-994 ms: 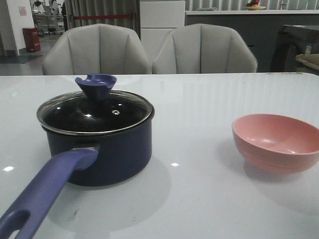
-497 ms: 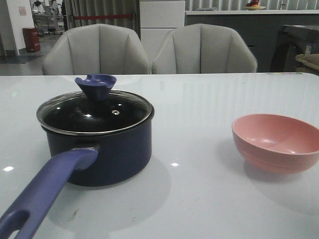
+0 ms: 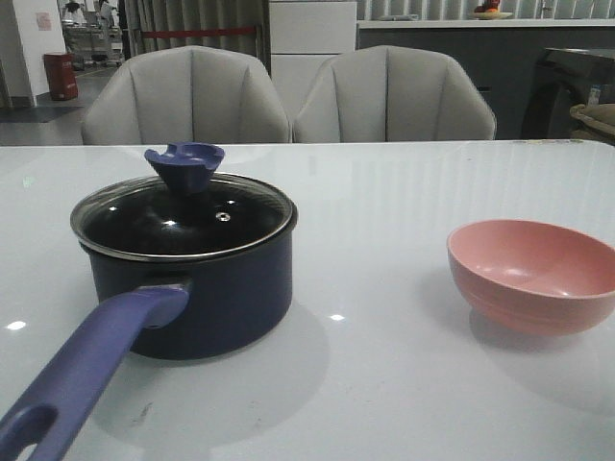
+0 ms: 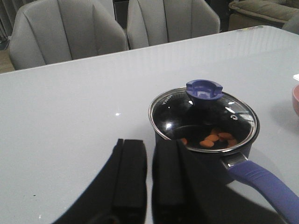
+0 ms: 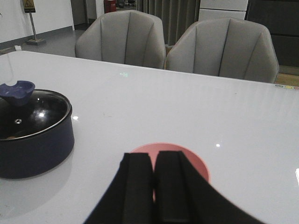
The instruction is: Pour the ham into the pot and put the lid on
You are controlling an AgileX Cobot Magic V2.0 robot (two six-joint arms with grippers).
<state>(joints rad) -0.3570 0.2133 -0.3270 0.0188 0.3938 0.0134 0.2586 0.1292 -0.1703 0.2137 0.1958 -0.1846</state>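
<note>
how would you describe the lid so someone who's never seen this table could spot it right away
On the white table, look toward the robot's left for the dark navy pot with a long purple-blue handle. The lid sits on top of it: round clear glass with a metal rim. Unlike the pink bowl to the right, it carries a flared purple-blue knob and a small vent hole.

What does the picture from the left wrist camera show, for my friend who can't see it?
A dark blue pot sits on a white table with its clear glass lid on, and orange ham slices show through the glass. The pot's purple-blue handle points away from it. The left gripper is beside the pot, holding nothing, its black fingers close together.
</note>
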